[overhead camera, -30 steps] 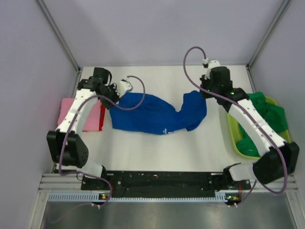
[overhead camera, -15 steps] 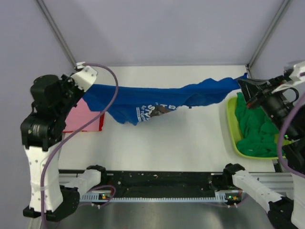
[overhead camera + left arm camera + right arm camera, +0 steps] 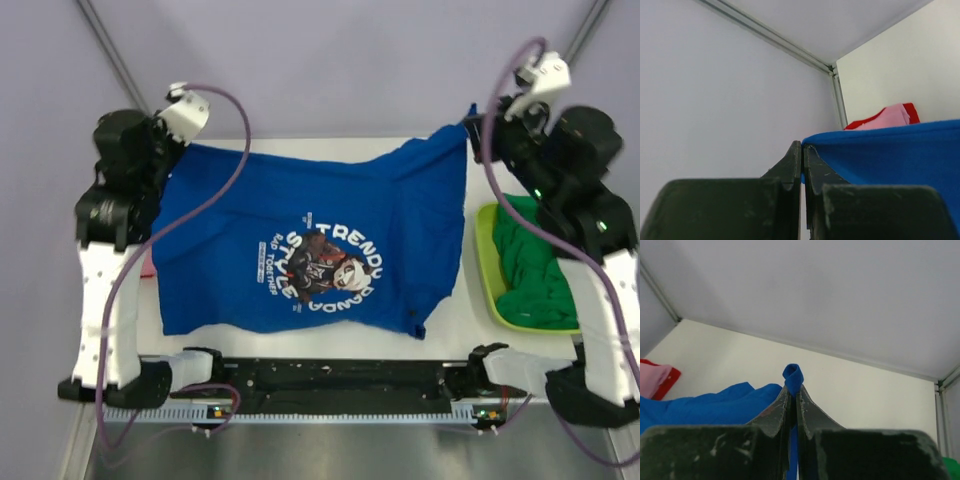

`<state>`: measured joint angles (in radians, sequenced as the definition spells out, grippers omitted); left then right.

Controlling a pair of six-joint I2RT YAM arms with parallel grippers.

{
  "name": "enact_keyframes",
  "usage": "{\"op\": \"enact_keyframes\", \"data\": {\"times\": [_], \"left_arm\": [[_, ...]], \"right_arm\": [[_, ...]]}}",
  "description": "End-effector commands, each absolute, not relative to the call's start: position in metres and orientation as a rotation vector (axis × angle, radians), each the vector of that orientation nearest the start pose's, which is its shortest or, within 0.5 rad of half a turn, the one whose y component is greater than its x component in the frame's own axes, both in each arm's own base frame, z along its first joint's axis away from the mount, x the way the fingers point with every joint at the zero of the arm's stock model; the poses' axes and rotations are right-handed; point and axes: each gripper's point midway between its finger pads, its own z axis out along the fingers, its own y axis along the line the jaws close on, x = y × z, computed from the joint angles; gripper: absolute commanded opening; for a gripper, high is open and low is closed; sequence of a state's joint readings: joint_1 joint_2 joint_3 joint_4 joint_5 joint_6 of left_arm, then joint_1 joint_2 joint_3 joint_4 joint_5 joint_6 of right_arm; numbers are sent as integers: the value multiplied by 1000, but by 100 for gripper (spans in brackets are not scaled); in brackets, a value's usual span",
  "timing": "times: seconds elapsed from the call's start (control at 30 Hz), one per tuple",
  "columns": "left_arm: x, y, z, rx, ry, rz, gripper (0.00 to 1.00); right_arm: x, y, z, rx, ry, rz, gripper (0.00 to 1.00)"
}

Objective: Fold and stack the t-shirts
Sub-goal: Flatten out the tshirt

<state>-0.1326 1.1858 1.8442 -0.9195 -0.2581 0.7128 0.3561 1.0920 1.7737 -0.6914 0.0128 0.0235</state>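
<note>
Above the white table (image 3: pixel 320 147), the royal-blue cloth t-shirt with white lettering (image 3: pixel 310 250) is held spread wide between the two arms, its print facing the overhead camera; the left gripper (image 3: pixel 801 150) has its dark jaws pressed together on one top corner of the blue cloth; the right gripper (image 3: pixel 792 389) pinches the other top corner, a small roll of blue fabric poking out above its tips; the shirt's right side folds over in a vertical crease; past its left edge a folded plain pink t-shirt (image 3: pixel 887 119) lies on something red (image 3: pixel 911 110); at the right, plain green t-shirts (image 3: pixel 535 275) sit heaped in a lime-green plastic basket (image 3: pixel 485 270).
</note>
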Motion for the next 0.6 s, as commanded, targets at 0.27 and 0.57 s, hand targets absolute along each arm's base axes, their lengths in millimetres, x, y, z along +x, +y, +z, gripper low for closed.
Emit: {"op": "enact_keyframes", "data": {"times": [0.27, 0.57], "left_arm": [[453, 50, 568, 156, 1461, 800, 0], [444, 30, 594, 278, 1349, 745, 0]], "right_arm": [[463, 69, 604, -57, 1300, 137, 0], [399, 56, 640, -267, 1188, -12, 0]]}}
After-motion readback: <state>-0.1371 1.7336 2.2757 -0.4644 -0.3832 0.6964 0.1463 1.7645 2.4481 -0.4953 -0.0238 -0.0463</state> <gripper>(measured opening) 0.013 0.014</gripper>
